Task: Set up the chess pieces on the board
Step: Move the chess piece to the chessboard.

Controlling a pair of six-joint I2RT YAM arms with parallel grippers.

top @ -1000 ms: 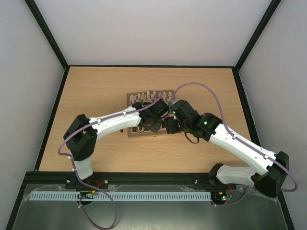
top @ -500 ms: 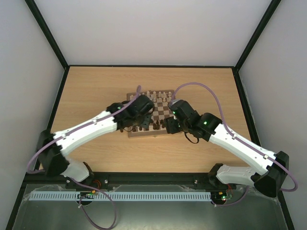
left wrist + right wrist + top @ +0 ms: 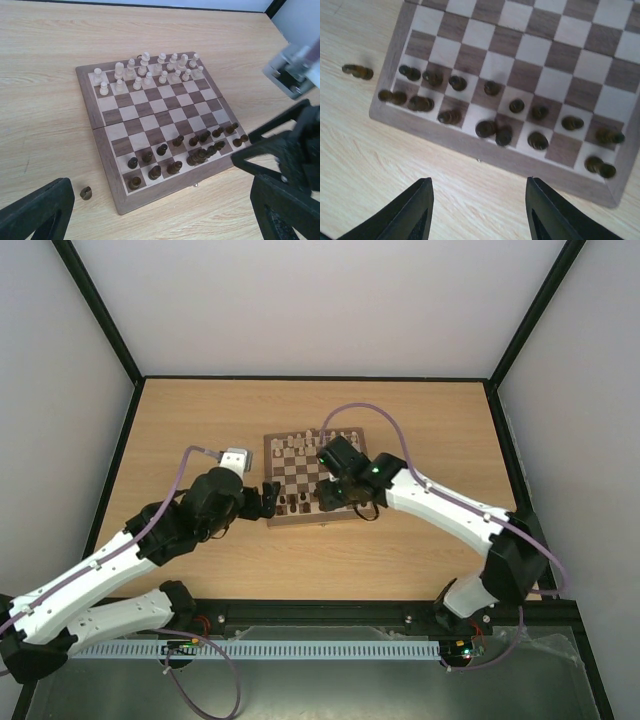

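**A:** Which piece is the next to take?

**B:** One stray dark piece (image 3: 86, 192) lies on the tabletop (image 3: 45, 100), just beside the near-left corner of the board (image 3: 97, 117). The other dark chess pieces (image 3: 200, 155) are on the two near rows, spread across their full width.

**A:** Which gripper should go?

**B:** I would say the left gripper (image 3: 262, 497). It is beside that edge, fingers apart, holding nothing. The right gripper (image 3: 478, 186) hangs over the near border, also apart and empty.

**A:** How to do it well?

**B:** Come down straight, close gently because the piece may roll, and lift it above the border. Then choose the one free square in the nearest row, between the pieces toward the right.
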